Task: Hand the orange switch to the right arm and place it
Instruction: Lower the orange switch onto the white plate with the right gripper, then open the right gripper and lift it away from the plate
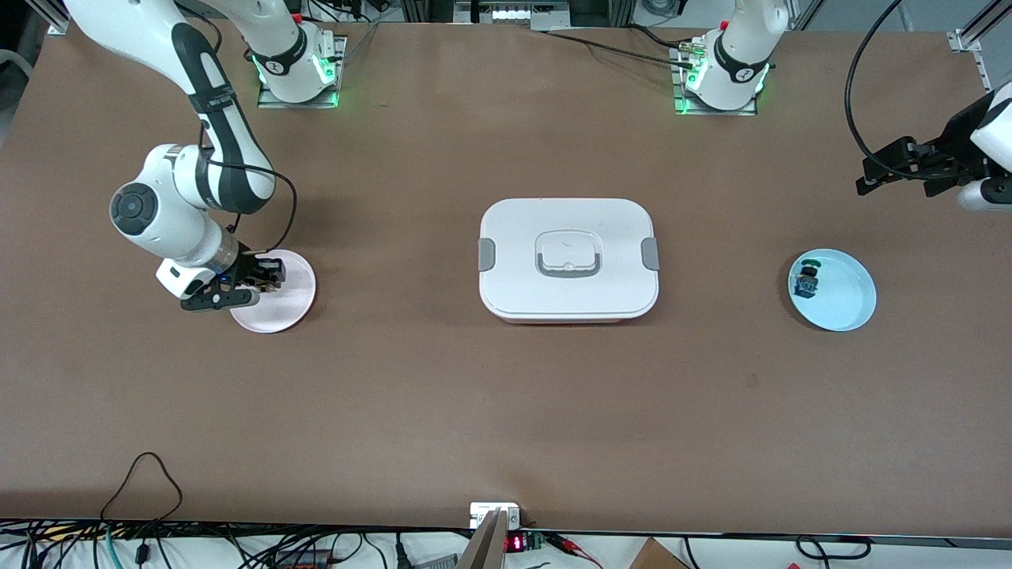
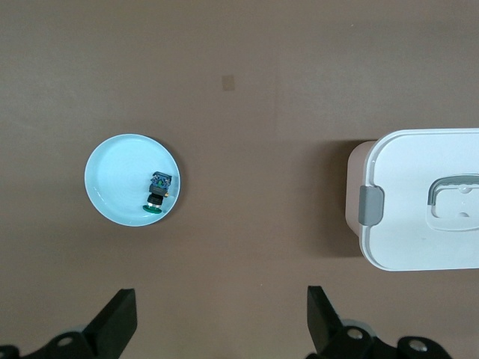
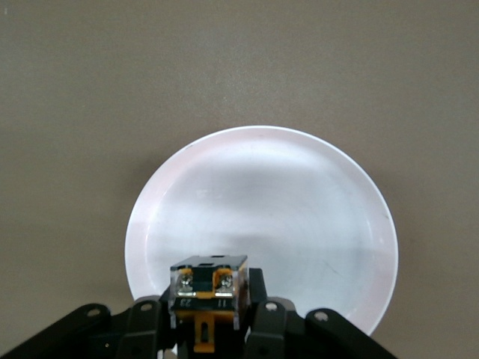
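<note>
While the right hand [image 3: 206, 329] hangs over the pink plate [image 3: 299, 194] at the right arm's end of the desk [image 1: 395, 395], its fingers are clamped on the orange switch [image 3: 208, 299]. In the right wrist view the switch's long axis runs 12 to 6 o'clock, terminal end at 12, between the fingertips. Left hand [image 2: 221, 321], spread empty, waits over the desk near the blue plate [image 2: 112, 187].
</note>
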